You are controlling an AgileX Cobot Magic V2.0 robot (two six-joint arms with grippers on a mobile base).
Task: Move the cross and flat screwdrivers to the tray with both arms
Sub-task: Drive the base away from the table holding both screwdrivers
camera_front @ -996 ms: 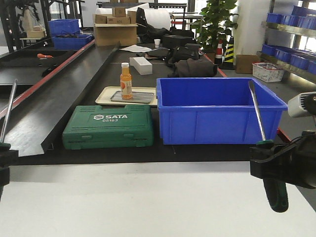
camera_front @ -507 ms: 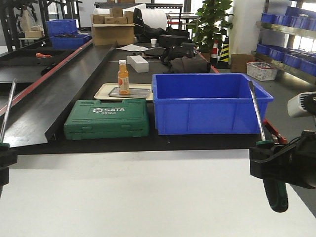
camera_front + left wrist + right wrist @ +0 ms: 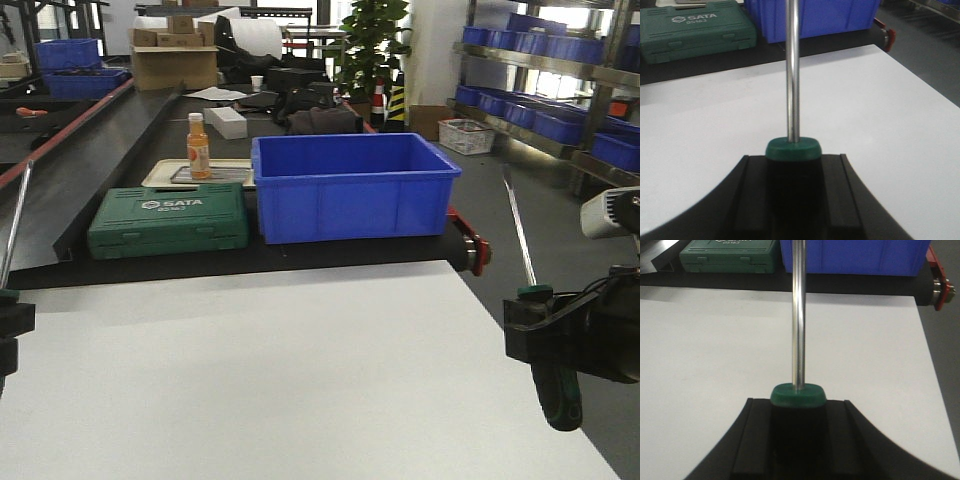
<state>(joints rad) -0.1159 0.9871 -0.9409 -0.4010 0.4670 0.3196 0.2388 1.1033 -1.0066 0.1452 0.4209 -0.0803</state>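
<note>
Spanning the foreground, the white worktop [image 3: 260, 380] lies bare under both arms, so nothing there can snag a carried tool. Behind it runs the black worktop [image 3: 120, 130] w/ the clutter. The blue bin [image 3: 350, 190] is the biggest item, and the green SATA case [image 3: 168, 218] sits just left of it, a thin gap betw. them. Behind the case sits the beige tray [image 3: 155, 178]. The grey tray [image 3: 228, 175] lies inside it, w/ an orange bottle [image 3: 199, 145] upright near its left end. The free landing area is prob. the grey tray's right part, which is just left of the bin.

The right end effector [image 3: 545, 335] shows out past the white worktop's right edge, clamped on the handle of the right screwdriver [image 3: 520, 235]. The left end effector [image 3: 8, 325], at the far left of the front view, pinches the left screwdriver [image 3: 15, 220] the same way. Both wrist cams agree: a green collar pokes out betw. the black pads [image 3: 832, 200], and the steel shaft runs straight away from the grip.

Gripping the fat rubbery handle rather than the thin shaft prob. gives more contact and less slip. The shafts point up and fwd, which keeps the tips off the worktop. Both tools are well apart from the grey tray, so I'd judge this mid-carry, not yet delivered. The tips are too small to tell cross from flat.
</note>
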